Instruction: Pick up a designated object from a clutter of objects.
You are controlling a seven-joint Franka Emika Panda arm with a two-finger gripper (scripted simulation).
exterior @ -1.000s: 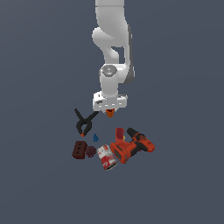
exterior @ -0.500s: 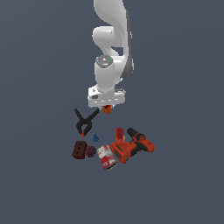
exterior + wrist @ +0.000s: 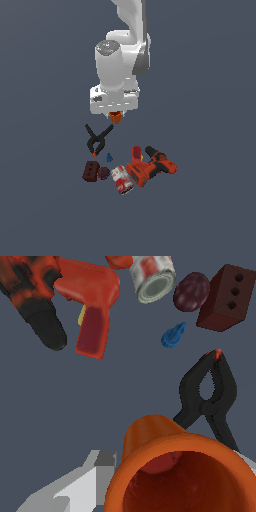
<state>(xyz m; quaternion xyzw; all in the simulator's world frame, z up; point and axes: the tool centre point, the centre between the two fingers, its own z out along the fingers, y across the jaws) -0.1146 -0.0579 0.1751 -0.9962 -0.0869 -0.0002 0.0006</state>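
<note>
My gripper [image 3: 116, 116] is shut on the small orange cup [image 3: 115, 118] and holds it in the air above the clutter. In the wrist view the orange cup [image 3: 180, 471] fills the near part of the picture, rim toward the camera, with one grey finger [image 3: 82, 483] beside it. Below lie the black spring clamp [image 3: 97, 140] [image 3: 209, 393], the tiny blue piece [image 3: 109, 157] [image 3: 173, 336], the dark red brick [image 3: 90, 171] [image 3: 223, 300], the maroon ball [image 3: 103, 173] [image 3: 191, 292], the red-and-white can [image 3: 122, 180] [image 3: 153, 277] and the orange-red drill [image 3: 149, 170] [image 3: 85, 303].
The items lie in a loose group on a plain dark blue-grey floor [image 3: 200, 210]. The white arm [image 3: 122, 55] rises straight above the clutter.
The gripper has risen with the orange cup, farther above the clutter. The items on the floor have not moved.
</note>
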